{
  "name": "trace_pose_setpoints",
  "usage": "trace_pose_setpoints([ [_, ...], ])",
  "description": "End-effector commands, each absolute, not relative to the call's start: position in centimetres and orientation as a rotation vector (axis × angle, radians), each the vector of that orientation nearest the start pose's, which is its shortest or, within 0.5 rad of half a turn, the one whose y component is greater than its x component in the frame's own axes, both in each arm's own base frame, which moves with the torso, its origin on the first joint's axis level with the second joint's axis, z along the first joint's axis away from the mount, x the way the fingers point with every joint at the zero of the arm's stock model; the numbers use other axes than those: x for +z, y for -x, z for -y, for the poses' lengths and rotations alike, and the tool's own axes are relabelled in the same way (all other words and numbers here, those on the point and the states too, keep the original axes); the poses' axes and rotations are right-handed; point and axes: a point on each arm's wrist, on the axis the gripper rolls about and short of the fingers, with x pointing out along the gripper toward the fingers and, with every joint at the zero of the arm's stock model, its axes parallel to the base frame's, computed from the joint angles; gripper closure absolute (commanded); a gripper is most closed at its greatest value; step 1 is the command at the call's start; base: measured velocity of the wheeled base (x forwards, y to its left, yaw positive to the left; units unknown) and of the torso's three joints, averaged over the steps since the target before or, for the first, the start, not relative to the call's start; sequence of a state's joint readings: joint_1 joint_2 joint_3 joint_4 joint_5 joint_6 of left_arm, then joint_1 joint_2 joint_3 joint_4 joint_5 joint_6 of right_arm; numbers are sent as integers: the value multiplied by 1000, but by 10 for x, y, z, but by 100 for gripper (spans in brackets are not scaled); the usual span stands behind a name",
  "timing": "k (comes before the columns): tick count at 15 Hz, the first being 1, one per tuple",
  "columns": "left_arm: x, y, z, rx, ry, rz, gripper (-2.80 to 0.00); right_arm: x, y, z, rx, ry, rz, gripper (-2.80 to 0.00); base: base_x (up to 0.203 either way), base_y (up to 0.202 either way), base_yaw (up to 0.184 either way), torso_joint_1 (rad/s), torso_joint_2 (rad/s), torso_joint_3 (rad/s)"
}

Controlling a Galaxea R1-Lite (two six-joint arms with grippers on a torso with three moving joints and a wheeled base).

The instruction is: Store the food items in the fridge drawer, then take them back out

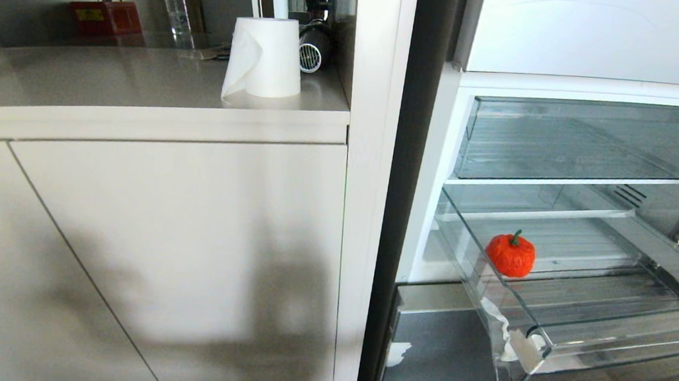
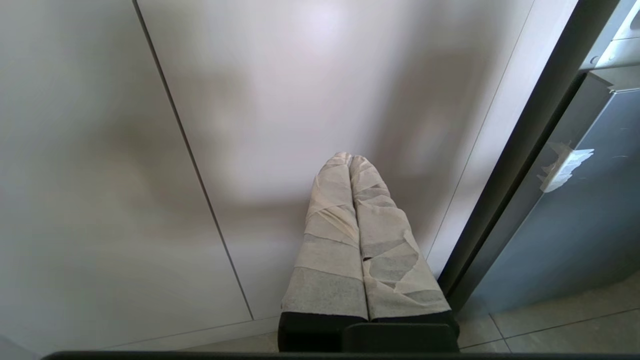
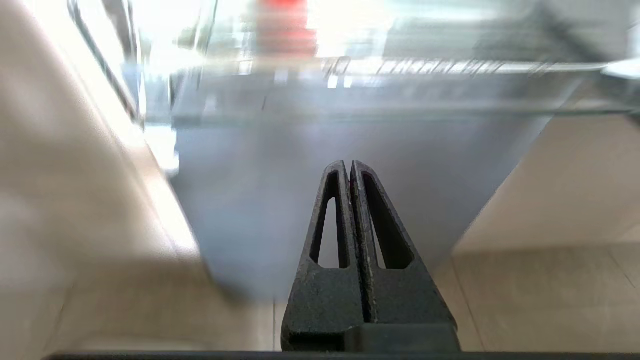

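In the head view neither arm shows. The fridge stands open at the right of the frame, and the fridge drawer [image 1: 606, 348] is pulled out at lower right, its long axis running across the frame and its thick front lip facing the lower edge, with white tape scraps [image 1: 512, 343] at its left front corner. The red food item [image 1: 511, 254] sits inside this drawer toward its left rear, upright, its small green stem pointing up; it is round, with no clear long axis. Above it a deeper clear drawer [image 1: 579, 143] sits pushed in. At upper left a bench [image 1: 112, 82] carries a white paper roll [image 1: 267, 57] standing on end, with a clear bottle [image 1: 177, 14] and a red box [image 1: 104, 17] farther back; pale cabinet doors [image 1: 159, 249] fill the lower left. In the left wrist view the left end effector [image 2: 350, 159] points toward the cabinet door, its tape-wrapped fingers [image 2: 330, 225] pressed together on nothing, with the dark fridge panel at the right of the frame. In the right wrist view, which is blurred, the right end effector [image 3: 348, 164] has its black fingers [image 3: 327, 225] together and empty, aimed at the grey panel below the drawer; the red item is a smear at the top centre.
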State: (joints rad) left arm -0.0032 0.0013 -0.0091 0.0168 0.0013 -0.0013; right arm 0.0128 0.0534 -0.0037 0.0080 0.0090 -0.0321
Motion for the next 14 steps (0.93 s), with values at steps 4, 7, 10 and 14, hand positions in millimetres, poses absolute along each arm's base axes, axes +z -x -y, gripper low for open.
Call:
trace_pose_setpoints([
  [4, 76, 23, 0, -2, 2, -9, 0, 76, 23, 0, 8, 5, 1, 0, 0, 0, 0, 0, 0, 0],
  [7, 76, 23, 0, -2, 2, -9, 0, 75, 23, 0, 11, 15, 0, 0, 0, 0, 0, 0, 0, 0],
  [10, 76, 23, 0, -2, 2, -9, 0, 76, 23, 0, 8, 8, 0, 0, 1, 3, -20, 2, 1, 2],
  [14, 76, 23, 0, -2, 2, -9, 0, 76, 23, 0, 9, 11, 1, 0, 1, 4, -155, 3, 1, 2],
])
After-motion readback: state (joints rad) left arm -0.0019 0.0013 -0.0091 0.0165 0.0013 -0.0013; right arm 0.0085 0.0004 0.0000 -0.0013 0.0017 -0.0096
